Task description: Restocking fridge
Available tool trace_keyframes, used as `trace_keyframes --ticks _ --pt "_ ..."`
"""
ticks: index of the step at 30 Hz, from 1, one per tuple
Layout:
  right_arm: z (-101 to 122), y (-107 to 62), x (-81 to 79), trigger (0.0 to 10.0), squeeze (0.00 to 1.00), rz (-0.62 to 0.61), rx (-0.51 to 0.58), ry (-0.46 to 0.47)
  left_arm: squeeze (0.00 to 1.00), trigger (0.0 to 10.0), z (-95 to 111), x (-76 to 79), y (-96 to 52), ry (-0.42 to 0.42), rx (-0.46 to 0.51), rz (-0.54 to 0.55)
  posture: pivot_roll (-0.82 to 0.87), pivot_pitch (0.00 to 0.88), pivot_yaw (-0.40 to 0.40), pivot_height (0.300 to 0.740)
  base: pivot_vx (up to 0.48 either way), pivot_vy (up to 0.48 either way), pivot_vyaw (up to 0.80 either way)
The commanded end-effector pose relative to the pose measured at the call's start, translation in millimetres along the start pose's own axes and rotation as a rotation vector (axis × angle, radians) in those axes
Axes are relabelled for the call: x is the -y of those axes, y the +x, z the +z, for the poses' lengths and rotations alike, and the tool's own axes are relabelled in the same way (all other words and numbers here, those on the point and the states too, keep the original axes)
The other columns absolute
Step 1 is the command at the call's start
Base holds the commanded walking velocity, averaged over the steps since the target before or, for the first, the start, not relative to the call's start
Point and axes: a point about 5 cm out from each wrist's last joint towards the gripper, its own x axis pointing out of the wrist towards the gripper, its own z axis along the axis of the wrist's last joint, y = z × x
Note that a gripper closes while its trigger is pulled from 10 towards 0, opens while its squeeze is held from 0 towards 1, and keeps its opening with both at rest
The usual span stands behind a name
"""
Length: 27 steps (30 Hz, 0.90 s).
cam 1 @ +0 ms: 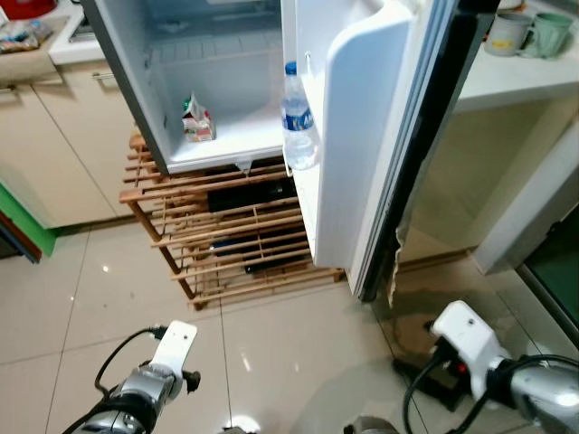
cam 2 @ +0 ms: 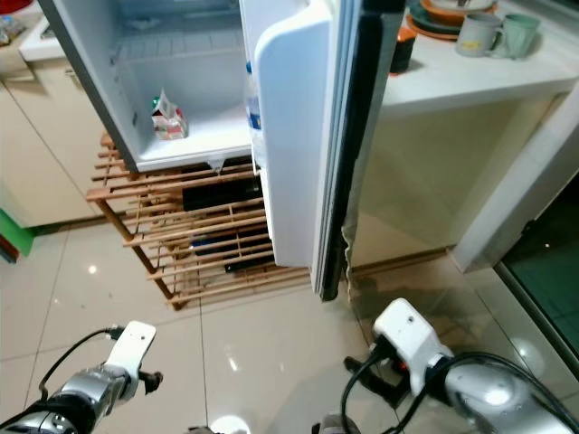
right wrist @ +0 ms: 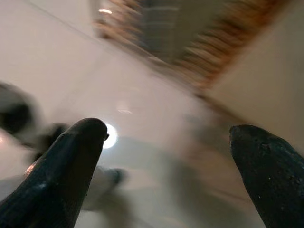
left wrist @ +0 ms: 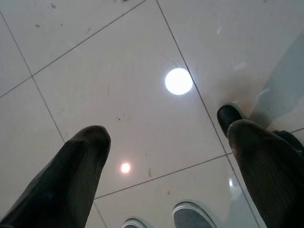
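A small white fridge stands open on a wooden rack. Inside it sits a small carton on the floor of the compartment. A water bottle with a blue cap stands in the door shelf. Both arms hang low over the tiled floor. My left gripper is open, its fingers wide apart with only tiles between them. My right gripper is open too, pointing at the floor near the rack, and holds nothing.
The open fridge door juts toward me at the middle. A white counter on the right carries mugs. Beige cabinets line the left. The dark object by my right arm is my own gripper.
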Motion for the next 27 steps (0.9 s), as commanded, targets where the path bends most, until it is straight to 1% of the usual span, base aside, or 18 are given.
trace_keyframes --ticks 1,2,3,4,6,7,11,12,14,16,18,21,22,23,24,25,26,27 --pt "14 -6.3 30.4 10.0 0.00 -0.170 0.034 -0.083 0.00 10.0 1 -2.0 -0.1 0.011 -0.007 -0.001 -0.27 0.015 0.089 0.716 0.000 0.000 0.00" --pt "19 -7.0 38.4 10.0 0.00 -0.220 0.050 -0.102 0.00 10.0 1 -2.1 -0.1 0.011 -0.007 0.000 -0.27 0.015 0.089 0.716 0.000 0.000 0.00" --pt "32 -6.7 48.1 10.0 0.00 -0.280 0.101 -0.103 0.00 10.0 1 -2.1 -0.1 0.007 -0.006 0.001 -0.27 0.012 0.089 0.716 0.000 0.000 0.00" --pt "41 -6.7 53.6 10.0 0.00 -0.313 0.137 -0.099 0.00 10.0 1 -2.1 0.0 0.005 -0.006 0.002 -0.27 0.012 0.089 0.716 0.000 0.000 0.00" --pt "63 -3.2 56.9 10.0 0.00 -0.341 0.229 -0.091 0.00 10.0 1 -1.6 0.1 0.002 -0.010 0.002 -0.27 0.012 0.089 0.716 0.000 0.000 0.00" --pt "83 4.0 51.1 10.0 0.00 -0.306 0.321 -0.066 0.00 10.0 0 -0.6 0.2 -0.003 -0.017 0.001 -0.25 0.006 0.086 0.716 0.000 0.000 0.00" --pt "104 13.0 38.5 10.0 0.00 -0.215 0.417 -0.050 0.00 10.0 -3 1.0 0.6 -0.013 -0.032 -0.001 -0.24 0.003 0.078 0.716 0.000 0.000 0.00" --pt "110 13.1 34.3 10.0 0.00 -0.180 0.433 -0.064 0.00 10.0 -4 0.8 0.6 -0.022 -0.039 0.001 -0.24 0.004 0.075 0.716 0.000 0.000 0.00" --pt "121 11.6 29.1 10.0 0.00 -0.126 0.471 -0.061 0.00 10.0 -3 1.3 0.4 -0.069 -0.048 -0.010 -0.23 0.007 0.074 0.716 0.000 0.000 0.00" --pt "135 11.9 24.6 10.0 0.00 -0.086 0.526 -0.050 0.00 10.0 3 2.0 0.1 -0.051 -0.032 -0.007 -0.23 0.005 0.074 0.716 0.000 0.000 0.00" --pt "155 17.1 13.4 10.0 0.00 -0.012 0.594 -0.047 0.00 10.0 10 4.5 -0.2 -0.032 -0.013 -0.009 -0.23 0.003 0.073 0.716 0.000 0.000 0.00" --pt "190 29.5 -7.5 10.0 0.00 0.096 0.705 -0.043 0.00 10.0 18 8.1 -0.7 -0.021 0.006 -0.018 -0.23 0.000 0.071 0.716 0.000 0.000 0.00" --pt "213 37.0 -20.9 10.0 0.00 0.143 0.776 -0.033 0.00 10.0 21 9.3 -0.9 -0.016 0.013 -0.020 -0.23 0.000 0.070 0.716 0.000 0.000 0.00" --pt "234 41.0 -36.4 10.0 0.00 0.201 0.844 -0.027 0.00 10.0 23 10.2 -1.1 -0.015 0.019 -0.022 -0.23 0.000 0.070 0.716 0.000 0.000 0.00" --pt "253 41.3 -52.5 10.0 0.00 0.265 0.904 -0.030 0.00 10.0 26 11.2 -1.3 -0.017 0.024 -0.024 -0.22 0.000 0.067 0.716 0.000 0.000 0.00" --pt "266 38.2 -66.4 10.0 0.00 0.328 0.957 -0.032 0.00 10.0 28 12.2 -1.5 -0.020 0.030 -0.026 -0.21 0.000 0.060 0.716 0.000 0.000 0.00" --pt "272 35.3 -73.5 10.0 0.00 0.365 0.984 -0.033 0.00 10.0 29 12.7 -1.6 -0.023 0.033 -0.028 -0.21 0.000 0.060 0.716 0.000 0.000 0.00" --pt "272 33.4 -76.3 10.0 0.00 0.399 0.991 -0.024 0.00 10.0 30 13.4 -1.7 -0.029 0.039 -0.028 -0.20 0.000 0.046 0.716 0.000 0.000 0.00"
